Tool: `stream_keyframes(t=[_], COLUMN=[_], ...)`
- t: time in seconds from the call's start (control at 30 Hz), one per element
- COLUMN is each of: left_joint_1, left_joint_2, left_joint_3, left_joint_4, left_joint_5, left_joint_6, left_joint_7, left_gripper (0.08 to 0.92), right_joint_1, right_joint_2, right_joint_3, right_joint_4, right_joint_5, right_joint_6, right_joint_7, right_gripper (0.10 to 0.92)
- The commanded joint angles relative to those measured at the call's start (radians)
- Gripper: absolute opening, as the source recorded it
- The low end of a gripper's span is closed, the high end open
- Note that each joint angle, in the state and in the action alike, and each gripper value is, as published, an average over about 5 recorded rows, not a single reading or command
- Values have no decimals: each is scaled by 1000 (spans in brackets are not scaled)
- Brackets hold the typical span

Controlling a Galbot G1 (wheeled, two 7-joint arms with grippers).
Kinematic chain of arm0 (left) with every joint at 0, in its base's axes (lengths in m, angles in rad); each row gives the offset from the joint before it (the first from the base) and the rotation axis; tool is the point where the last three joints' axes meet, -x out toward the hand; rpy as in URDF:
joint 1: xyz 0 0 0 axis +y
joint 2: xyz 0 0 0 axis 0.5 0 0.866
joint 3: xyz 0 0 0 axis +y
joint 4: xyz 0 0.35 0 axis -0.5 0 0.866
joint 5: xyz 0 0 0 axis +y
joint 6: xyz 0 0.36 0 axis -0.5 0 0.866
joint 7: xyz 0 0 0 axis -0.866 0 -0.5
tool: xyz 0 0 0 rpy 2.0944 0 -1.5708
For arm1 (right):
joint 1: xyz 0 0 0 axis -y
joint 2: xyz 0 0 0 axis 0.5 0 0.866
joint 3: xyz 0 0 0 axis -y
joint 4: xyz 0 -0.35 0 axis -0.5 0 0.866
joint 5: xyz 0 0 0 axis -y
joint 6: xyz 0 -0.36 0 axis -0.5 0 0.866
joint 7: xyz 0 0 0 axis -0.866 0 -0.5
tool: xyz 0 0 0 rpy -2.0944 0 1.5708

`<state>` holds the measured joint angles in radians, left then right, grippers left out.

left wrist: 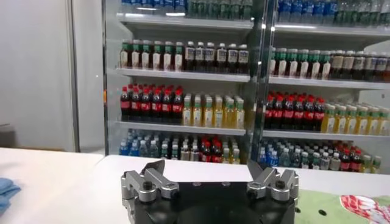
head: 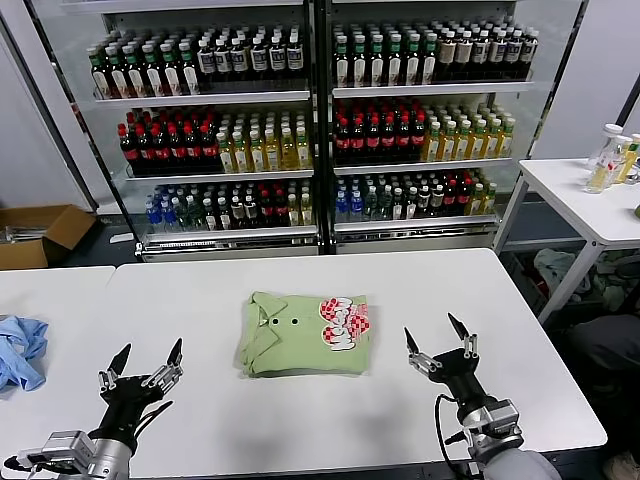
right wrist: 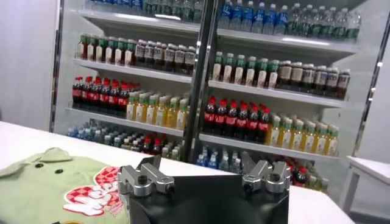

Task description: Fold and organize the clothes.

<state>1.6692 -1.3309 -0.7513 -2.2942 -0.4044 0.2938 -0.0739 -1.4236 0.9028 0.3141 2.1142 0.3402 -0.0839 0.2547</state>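
The light green polo shirt [head: 305, 333] lies folded into a compact rectangle at the middle of the white table [head: 300, 420], collar and dark buttons to the left, red-and-white graphic on top right. It also shows in the right wrist view [right wrist: 55, 185] and at the edge of the left wrist view [left wrist: 341, 207]. My left gripper [head: 147, 359] is open and empty above the table's near left, apart from the shirt. My right gripper [head: 438, 336] is open and empty to the shirt's right, also apart from it.
A light blue cloth [head: 20, 350] lies at the far left of the table. Shelves of drink bottles [head: 310, 110] stand behind the table. A second white table [head: 590, 200] with bottles is at the right. A cardboard box [head: 35, 235] sits on the floor at left.
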Motion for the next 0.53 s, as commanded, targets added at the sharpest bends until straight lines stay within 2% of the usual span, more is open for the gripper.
stream_keyframes(t=[0.03,0.53], left_joint_1=[13,20], left_joint_2=[-1,9], left_joint_3=[-4,-13], left_joint_4=[-8,-16], left_joint_5=[14,24], left_joint_6=[1,3], left_joint_7=[6,8], left_gripper=[822,822], right_joint_1=[-73,-68], right_joint_2=[-3,-6], right_joint_3=[53,65], right_joint_4=[44,54], right_joint_5=[-47,-87], right_joint_6=[-6,-24], right_joint_7=[2,11], right_gripper=[823,823])
